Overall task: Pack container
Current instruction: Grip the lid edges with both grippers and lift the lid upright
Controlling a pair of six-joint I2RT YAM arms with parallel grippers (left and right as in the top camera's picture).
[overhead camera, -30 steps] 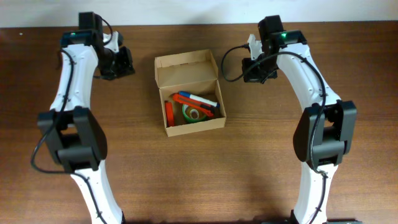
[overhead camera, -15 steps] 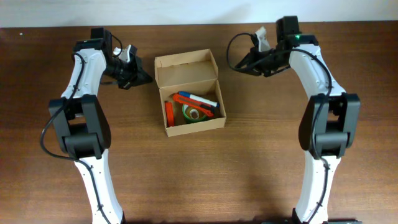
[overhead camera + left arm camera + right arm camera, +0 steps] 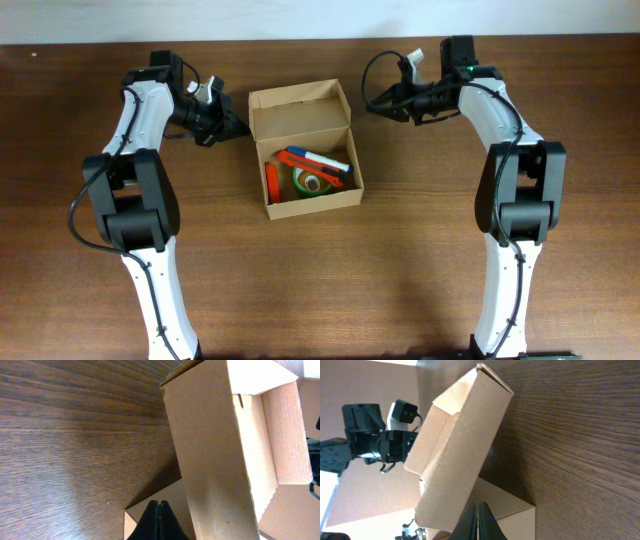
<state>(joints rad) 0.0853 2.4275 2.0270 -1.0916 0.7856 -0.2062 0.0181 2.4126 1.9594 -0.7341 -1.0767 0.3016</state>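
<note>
The container (image 3: 308,150) is set near the middle of the worktop's (image 3: 400,250) far edge, its flap lid raised at the back. It is flanked by the left gripper (image 3: 160,508) and the right gripper (image 3: 479,510). Both are pinched fully together on nothing and placed just beside the lid's two ends.

In the left wrist view the top and bottom edges are cutting off the container (image 3: 215,450), and its wall is hiding what lies inside from us. We are seeing only the dark tips of the left gripper (image 3: 160,510) and the right gripper (image 3: 479,512), cut by the bottom edges. From overhead, the packed things (image 3: 310,172) are overlapping and looking clear enough for us to name a marker and a roll of tape.
</note>
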